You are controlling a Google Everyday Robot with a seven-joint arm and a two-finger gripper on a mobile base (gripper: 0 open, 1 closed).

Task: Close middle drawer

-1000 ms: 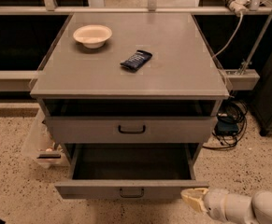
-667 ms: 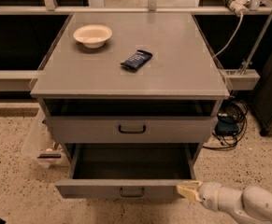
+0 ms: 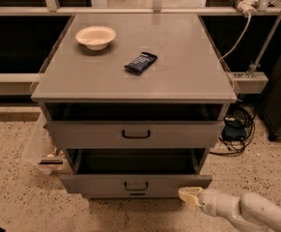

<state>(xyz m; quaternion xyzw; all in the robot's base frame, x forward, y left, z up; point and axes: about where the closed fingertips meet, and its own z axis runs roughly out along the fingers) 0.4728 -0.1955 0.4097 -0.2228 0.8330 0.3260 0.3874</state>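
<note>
The middle drawer (image 3: 101, 183) is the second grey drawer of the cabinet, with a small dark bail handle (image 3: 136, 185) at its centre. It stands partly open, its front a short way out from the cabinet and its dark inside showing above it. My gripper (image 3: 190, 195) comes in from the lower right on a pale arm. Its cream tip sits against the lower right corner of the middle drawer's front.
The taller top drawer (image 3: 178, 135) also stands slightly out. A cream bowl (image 3: 95, 36) and a dark snack packet (image 3: 140, 62) lie on the cabinet top (image 3: 188, 76). Cables (image 3: 236, 129) lie on the floor at the right, and a clear plastic bin (image 3: 39, 149) stands at the left.
The middle drawer has slid inward and stands less far out than before. My gripper has moved left and forward with its front.
</note>
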